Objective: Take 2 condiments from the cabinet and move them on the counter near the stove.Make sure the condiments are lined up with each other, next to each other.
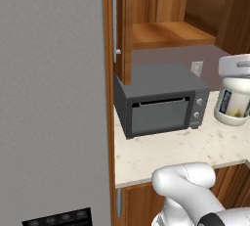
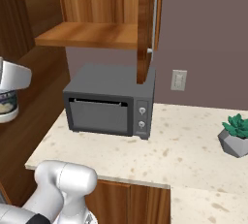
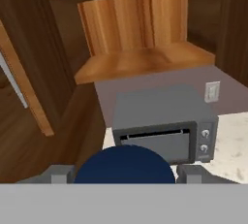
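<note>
- Refrigerator (image 1: 53, 98): a flat grey front fills the left of the left base view, with a dark control strip at its lower edge.
- Cabinet (image 2: 97, 5): brown wood, on the wall above the desk; its door (image 2: 145, 29) with a silver bar handle (image 2: 154, 14) stands open, and the wooden shelf (image 1: 168, 34) inside is bare.
- Desk (image 2: 193, 140): beige speckled stone over brown wood fronts.
- Oven (image 2: 109, 102): small, dark grey, glass door, two knobs; it stands on the desk below the cabinet.
- Jar (image 1: 233, 103): white, pale label, dark blue lid (image 3: 124, 165); it hangs in the air in front of the desk, to the right of the oven in the left base view, and does not touch the stone.
- Potted plant (image 2: 236, 136): green leaves in a grey faceted pot, on the desk well apart from the oven.
- Wall socket (image 2: 178, 80): pale plate on the mauve wall beside the oven.
- Fingers (image 3: 188, 173): set wide, one on each side of the blue lid, gripping the jar.
</note>
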{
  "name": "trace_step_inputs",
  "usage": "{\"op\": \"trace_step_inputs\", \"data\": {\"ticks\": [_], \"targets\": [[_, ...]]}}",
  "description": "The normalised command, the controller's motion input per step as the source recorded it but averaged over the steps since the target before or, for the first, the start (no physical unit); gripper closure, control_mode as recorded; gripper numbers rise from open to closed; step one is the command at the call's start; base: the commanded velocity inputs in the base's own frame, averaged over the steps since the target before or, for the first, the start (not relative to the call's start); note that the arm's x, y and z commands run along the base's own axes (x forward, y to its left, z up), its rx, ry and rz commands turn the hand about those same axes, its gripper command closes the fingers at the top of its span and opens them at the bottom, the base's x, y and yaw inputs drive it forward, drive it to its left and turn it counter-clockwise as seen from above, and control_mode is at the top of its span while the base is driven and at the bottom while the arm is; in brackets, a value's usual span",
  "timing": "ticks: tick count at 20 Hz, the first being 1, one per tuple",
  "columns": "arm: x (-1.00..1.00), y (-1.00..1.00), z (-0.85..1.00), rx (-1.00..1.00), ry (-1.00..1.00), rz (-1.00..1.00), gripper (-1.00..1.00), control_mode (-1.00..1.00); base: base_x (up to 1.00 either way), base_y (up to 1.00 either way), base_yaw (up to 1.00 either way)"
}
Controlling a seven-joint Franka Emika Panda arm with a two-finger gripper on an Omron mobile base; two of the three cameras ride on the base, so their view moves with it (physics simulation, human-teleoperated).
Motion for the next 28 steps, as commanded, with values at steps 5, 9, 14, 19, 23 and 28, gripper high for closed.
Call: {"op": "trace_step_inputs", "data": {"ticks": [5,9,14,19,23,28], "targets": [[-0.22,0.01,-0.62,-0.01,0.04,0.16,1.00,-1.00,0.00,0.00,0.00],[0.00,0.07,-0.57,-0.03,0.09,0.07,1.00,-1.00,0.00,0.00,0.00],[0.00,0.15,-0.22,-0.04,0.06,0.00,1.00,1.00,-0.22,0.01,0.00],[0.00,0.00,0.00,0.00,0.00,0.00,1.00,1.00,-1.00,-0.18,0.00],[0.00,0.00,0.00,0.00,0.00,0.00,1.00,1.00,-1.00,0.13,0.00],[0.00,0.00,0.00,0.00,0.00,0.00,1.00,1.00,-0.69,0.92,0.29]]}}
